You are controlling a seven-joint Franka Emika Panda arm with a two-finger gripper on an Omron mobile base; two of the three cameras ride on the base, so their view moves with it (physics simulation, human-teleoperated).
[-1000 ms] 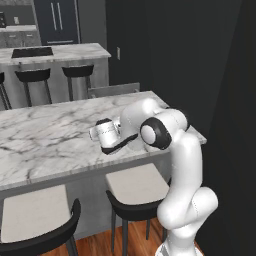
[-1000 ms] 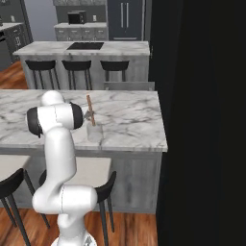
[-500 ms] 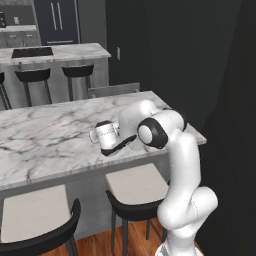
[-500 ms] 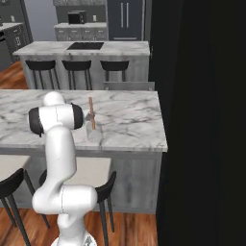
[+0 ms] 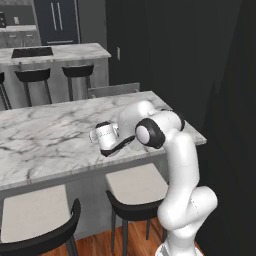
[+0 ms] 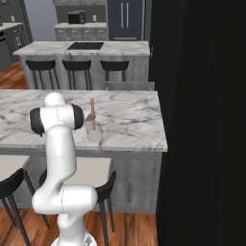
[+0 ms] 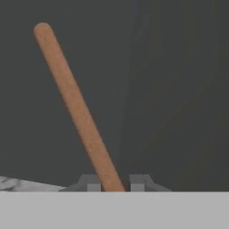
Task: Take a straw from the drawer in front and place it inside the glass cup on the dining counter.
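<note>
Since a second ago my arm has barely shifted; at frame centre the straw (image 6: 92,114) stands in the glass cup (image 6: 93,134). The gripper (image 7: 114,182) brackets the straw's middle, jaws narrowly parted, grip uncertain. Light, stiff, slippery: I'd pinch mid-length.

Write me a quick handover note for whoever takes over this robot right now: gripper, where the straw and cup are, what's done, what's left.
Gripper: fingers either side of the straw's middle; grip or release unclear.
Straw: near upright, leaning a little, its lower end in the glass cup.
Glass cup: on the dining counter, near the front edge.
Done: straw brought to the cup.
Left: confirm release, then withdraw without tipping the cup.
</note>
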